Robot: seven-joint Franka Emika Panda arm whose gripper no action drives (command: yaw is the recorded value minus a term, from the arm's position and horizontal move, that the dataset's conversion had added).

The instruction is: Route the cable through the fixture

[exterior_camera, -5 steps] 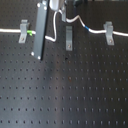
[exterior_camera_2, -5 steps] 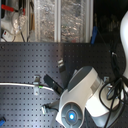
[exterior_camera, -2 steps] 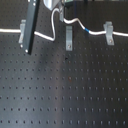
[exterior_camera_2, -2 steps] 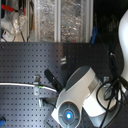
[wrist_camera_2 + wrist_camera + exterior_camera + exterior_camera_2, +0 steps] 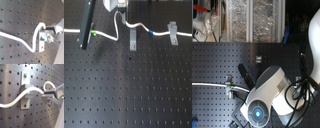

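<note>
Cable [image 5: 139,26] loops from the raised end effector [image 5: 119,11], closed on it, toward the middle fixture [image 5: 132,38]. Compared with 0.4 s ago, the end effector sits farther toward the first exterior view's left, exposing the green band [image 5: 94,33].

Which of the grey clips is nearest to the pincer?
The middle clip in the first exterior view, just below the pincer holding the cable; the right clip stands farther away.

The cable [image 5: 139,26] is white with a green band [image 5: 94,33] and a blue band [image 5: 151,32]. The clips [image 5: 132,40] are grey; the board [image 5: 129,90] is black, dotted with holes.
</note>
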